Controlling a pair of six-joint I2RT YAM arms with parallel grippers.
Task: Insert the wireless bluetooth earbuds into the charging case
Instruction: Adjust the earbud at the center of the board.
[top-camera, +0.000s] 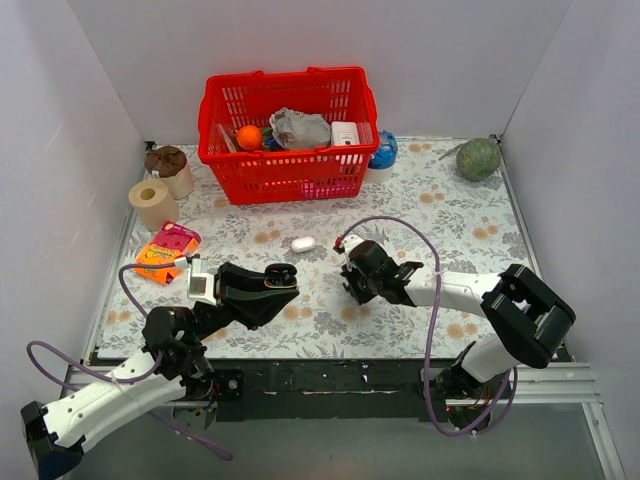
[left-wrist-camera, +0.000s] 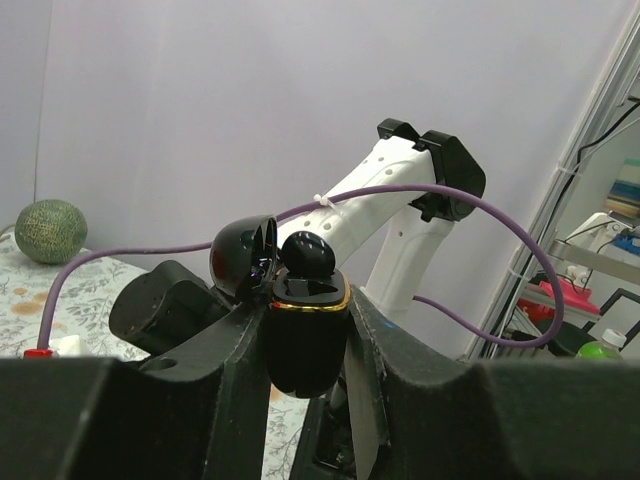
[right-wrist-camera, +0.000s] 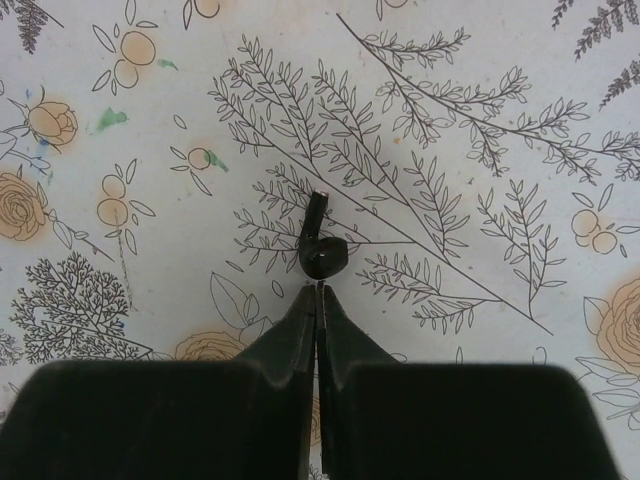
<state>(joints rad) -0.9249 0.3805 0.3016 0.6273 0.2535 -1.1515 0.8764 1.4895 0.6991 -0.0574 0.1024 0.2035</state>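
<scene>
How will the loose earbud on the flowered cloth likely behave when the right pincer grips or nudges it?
The earbud is tiny and glossy with a rounded head, so it could slip or squirt out of the right pincer. It looks light, so a nudge would probably skid or spin it across the cloth. Its stem should stop rolling.

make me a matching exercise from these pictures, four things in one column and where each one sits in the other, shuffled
Things:
1 charging case
2 loose earbud
3 white case
4 melon

Places:
a far right corner
b held in the left gripper, lid open
c on the cloth just ahead of the tips of the shut right gripper
d on the cloth in front of the red basket

Pairs: 1-b, 2-c, 3-d, 4-a
</scene>
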